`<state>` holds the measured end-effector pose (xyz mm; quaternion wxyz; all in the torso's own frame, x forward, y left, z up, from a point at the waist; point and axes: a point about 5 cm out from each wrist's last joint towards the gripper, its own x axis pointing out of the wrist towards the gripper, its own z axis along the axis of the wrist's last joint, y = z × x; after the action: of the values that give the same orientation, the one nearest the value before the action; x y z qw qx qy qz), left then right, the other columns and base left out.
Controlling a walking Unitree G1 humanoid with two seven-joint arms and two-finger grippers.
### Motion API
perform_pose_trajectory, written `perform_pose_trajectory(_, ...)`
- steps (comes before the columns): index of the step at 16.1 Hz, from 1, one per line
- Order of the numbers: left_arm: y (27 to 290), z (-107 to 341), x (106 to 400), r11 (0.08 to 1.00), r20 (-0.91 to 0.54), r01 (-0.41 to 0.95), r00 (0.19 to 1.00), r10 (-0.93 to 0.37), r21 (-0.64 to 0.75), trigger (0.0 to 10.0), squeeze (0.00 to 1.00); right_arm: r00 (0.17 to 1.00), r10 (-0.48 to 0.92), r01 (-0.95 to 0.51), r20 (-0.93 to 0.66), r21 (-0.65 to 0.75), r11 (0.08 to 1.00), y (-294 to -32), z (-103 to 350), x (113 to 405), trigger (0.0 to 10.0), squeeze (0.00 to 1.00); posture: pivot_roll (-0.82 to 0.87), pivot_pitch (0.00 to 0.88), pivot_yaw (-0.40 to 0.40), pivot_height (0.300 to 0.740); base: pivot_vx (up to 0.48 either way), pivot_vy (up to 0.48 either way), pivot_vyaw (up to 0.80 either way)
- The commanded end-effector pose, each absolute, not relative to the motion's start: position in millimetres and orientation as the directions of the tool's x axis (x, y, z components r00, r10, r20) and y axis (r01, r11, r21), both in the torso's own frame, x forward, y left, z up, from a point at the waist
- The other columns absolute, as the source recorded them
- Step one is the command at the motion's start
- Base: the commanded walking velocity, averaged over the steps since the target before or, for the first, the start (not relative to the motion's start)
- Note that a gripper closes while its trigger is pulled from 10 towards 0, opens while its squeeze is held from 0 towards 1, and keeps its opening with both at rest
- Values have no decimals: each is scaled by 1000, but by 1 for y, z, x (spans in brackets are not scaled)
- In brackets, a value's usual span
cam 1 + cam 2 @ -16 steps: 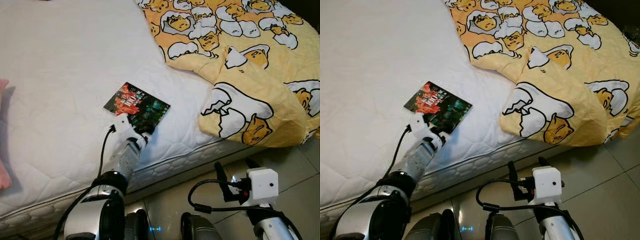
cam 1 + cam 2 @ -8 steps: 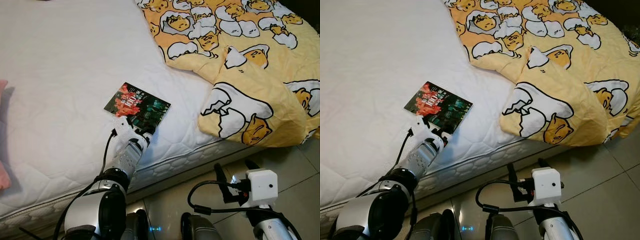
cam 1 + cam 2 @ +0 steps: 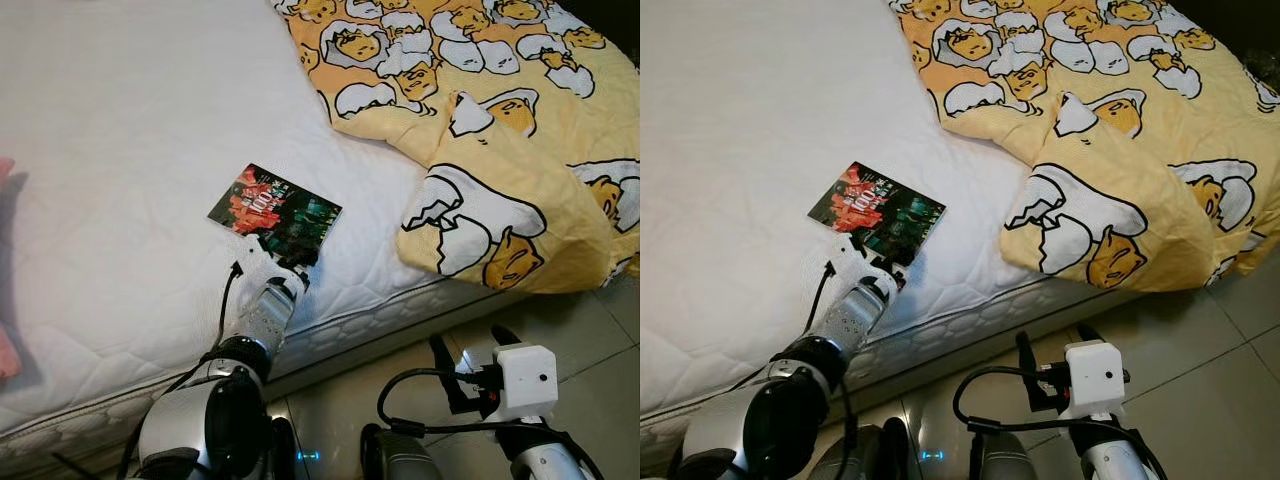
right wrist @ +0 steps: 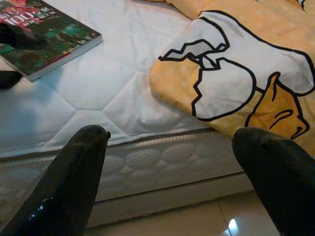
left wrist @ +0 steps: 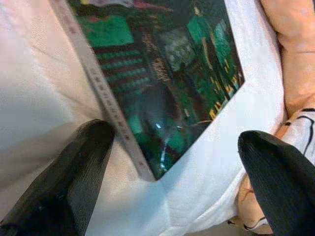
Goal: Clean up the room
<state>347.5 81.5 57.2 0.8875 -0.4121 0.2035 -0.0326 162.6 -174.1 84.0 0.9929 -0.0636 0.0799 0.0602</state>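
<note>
A thin book (image 3: 275, 208) with a dark red and green cover lies flat on the white mattress (image 3: 120, 140), near its front edge. My left gripper (image 3: 288, 250) is open at the book's near corner. In the left wrist view its two fingers (image 5: 74, 182) stand wide apart on either side of that corner of the book (image 5: 172, 73), not closed on it. My right gripper (image 3: 472, 348) hangs open above mattress height, over the floor in front of the bed, holding nothing; its wrist view looks at the mattress edge (image 4: 147, 157).
A yellow blanket (image 3: 480, 120) printed with egg cartoons is bunched on the right of the bed and droops over its front edge. Something pink (image 3: 6, 345) sits at the left margin. Pale floor tiles (image 3: 590, 320) lie to the right, below the bed.
My left arm has swung a little to the right and its wrist has turned, with the gripper staying at the book's near corner. The book has not moved. The right arm dropped slightly.
</note>
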Motion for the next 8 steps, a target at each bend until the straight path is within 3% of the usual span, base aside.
perform_pose_trajectory(1,63,58,345,664,-337,-67,897,-287,-744,10000,0,979,104,-127,-173,-123,984,-176,85,160,10000,0,-267,227,-12,732,0,0,0)
perform_pose_trajectory(6,67,47,339,739,-394,-71,878,-272,-670,10000,0,978,106,-128,-180,-117,985,-174,83,159,10000,0,-264,238,-7,732,0,0,0)
perform_pose_trajectory(7,68,45,337,745,-409,-82,872,-268,-662,2863,0,978,107,-129,-181,-117,985,-173,83,159,10000,0,-264,239,-7,732,0,0,0)
perform_pose_trajectory(8,68,40,334,731,-431,-115,864,-261,-672,0,0,977,107,-130,-184,-117,985,-173,83,158,10000,0,-268,239,-8,732,0,0,0)
